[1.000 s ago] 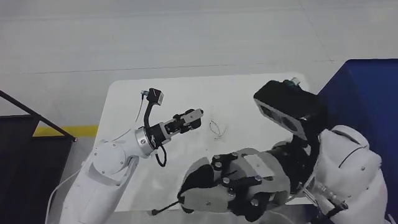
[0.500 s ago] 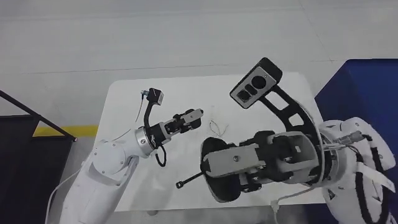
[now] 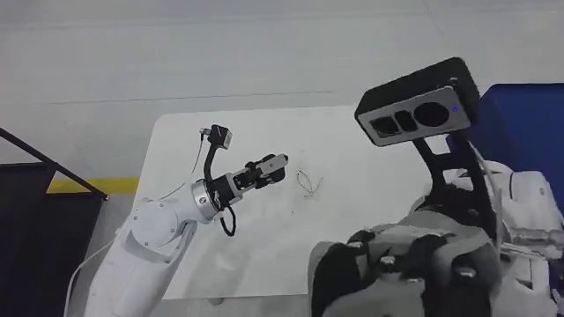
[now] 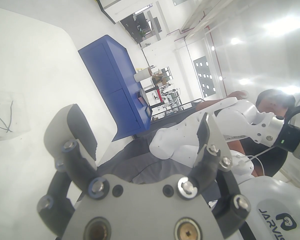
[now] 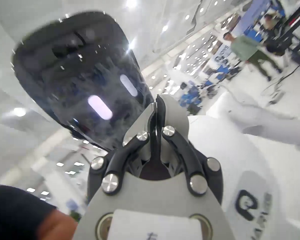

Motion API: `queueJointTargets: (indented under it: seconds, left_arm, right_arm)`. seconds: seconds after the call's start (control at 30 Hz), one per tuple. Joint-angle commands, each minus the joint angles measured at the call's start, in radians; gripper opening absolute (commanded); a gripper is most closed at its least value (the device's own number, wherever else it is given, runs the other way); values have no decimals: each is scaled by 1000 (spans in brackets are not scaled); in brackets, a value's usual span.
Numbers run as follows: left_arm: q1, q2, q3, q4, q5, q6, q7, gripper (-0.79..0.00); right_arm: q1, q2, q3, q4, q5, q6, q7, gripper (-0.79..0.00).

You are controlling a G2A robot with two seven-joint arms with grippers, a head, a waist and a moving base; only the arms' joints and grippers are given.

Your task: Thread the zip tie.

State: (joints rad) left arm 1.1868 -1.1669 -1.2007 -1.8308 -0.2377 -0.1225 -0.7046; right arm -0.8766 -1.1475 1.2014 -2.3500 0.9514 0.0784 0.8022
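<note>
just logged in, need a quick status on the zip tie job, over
Left gripper open, empty, high above the table, not touching the zip tie. Right gripper shut, a thin black rod in it, raised off the table. Nothing blocking the zip tie on the table.

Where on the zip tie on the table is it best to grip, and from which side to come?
Probably at the curved middle of the zip tie, coming straight down from above: it is thin and lies flat on the table, so a side approach finds nothing. The open left gripper is high above the table.
</note>
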Motion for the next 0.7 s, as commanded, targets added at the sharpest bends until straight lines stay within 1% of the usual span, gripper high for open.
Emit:
queueJointTargets:
  seconds: [0.0,0.03,0.1,0.13,0.2,0.23,0.27,0.33,0.37,0.4,0.53,0.57,0.63,0.67]
  left_arm:
    - [0,0,0,0,0,0,0,0]
    - [0,0,0,0,0,0,0,0]
    - [0,0,0,0,0,0,0,0]
    - [0,0,0,0,0,0,0,0]
    - [0,0,0,0,0,0,0,0]
    - [0,0,0,0,0,0,0,0]
    - [0,0,0,0,0,0,0,0]
    - [0,0,0,0,0,0,0,0]
    - [0,0,0,0,0,0,0,0]
    - [0,0,0,0,0,0,0,0]
    - [0,0,0,0,0,0,0,0]
    - [0,0,0,0,0,0,0,0]
    - [0,0,0,0,0,0,0,0]
    - [0,0,0,0,0,0,0,0]
  right_arm:
    - [-16,2,20,0,-124,-110,42,-785]
    - [-26,2,27,0,-148,-151,51,-785]
    - [-35,1,38,0,-178,-200,51,-785]
    - [-40,1,50,0,-202,-213,38,-785]
    - [-55,6,94,0,-300,-210,18,-785]
    - [-76,9,120,0,-332,-191,-3,-785]
    - [-105,13,154,0,-370,-151,-30,-785]
    - [-160,26,227,37,-476,-35,-24,-785]
    - [-188,32,256,78,-483,24,0,-785]
    - [-209,35,294,114,-453,58,5,-785]
    - [-277,57,466,295,-490,114,100,-785]
    - [-288,60,511,347,-471,119,108,-785]
    - [-312,71,590,423,-512,122,134,-785]
    - [-317,75,624,462,-506,120,141,-785]
